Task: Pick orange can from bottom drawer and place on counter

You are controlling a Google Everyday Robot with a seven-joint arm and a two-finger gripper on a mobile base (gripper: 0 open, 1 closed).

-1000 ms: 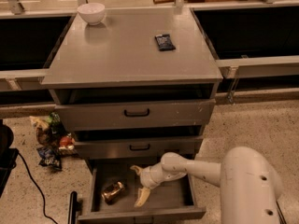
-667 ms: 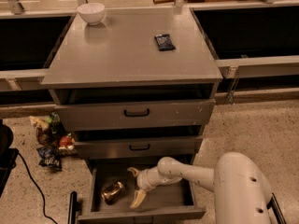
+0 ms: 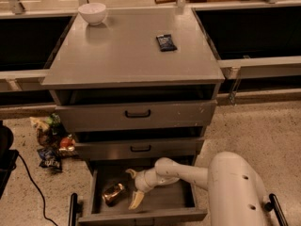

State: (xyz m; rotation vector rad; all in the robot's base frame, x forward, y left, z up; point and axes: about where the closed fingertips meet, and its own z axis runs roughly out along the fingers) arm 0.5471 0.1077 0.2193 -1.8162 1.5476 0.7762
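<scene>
Spotted the gripper down inside the pulled-out bottom drawer, with fingers spread wide and holding nothing. Found the orange can lying on its side just left of those fingers, on the drawer floor. Couldn't tell whether touching. Followed the white arm off to the right. Up on the counter, saw a white bowl back left and a dark packet further right.

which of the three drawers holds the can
The bottom drawer, pulled far out: the orange can lies inside, the open gripper just beside it.
</scene>
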